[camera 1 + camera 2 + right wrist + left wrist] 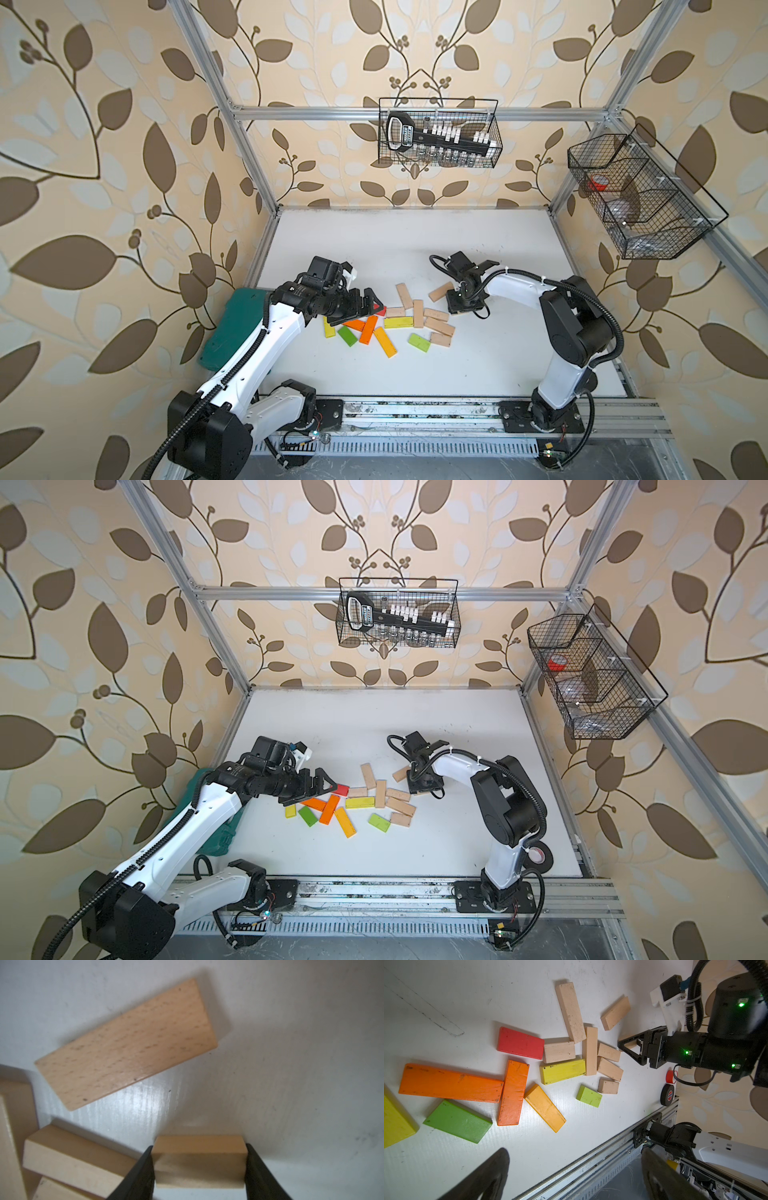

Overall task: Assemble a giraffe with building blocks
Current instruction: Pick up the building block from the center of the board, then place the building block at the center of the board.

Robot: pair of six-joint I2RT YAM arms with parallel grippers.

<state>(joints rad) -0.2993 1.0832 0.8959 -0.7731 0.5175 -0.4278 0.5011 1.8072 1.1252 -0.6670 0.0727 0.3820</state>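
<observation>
While both top views are showing the building blocks (398, 322) lying around the middle of the worktop (415, 249), my left gripper (365, 309) is hanging wide open over the red block (380, 310). Left wrist: nothing's standing yet. Right wrist: my right gripper (199, 1153) is pinching a short pale block (199, 1144), guessing a straight lift's next.

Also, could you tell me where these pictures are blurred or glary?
Right wrist view: the short pale wooden block is out of focus, and glare washes the white table beside the long pale wooden plank. Left wrist view: the long orange wooden plank is sharp; the left end effector shows only dark, blurred fingers. Both top views: evenly lit, sharp.
</observation>
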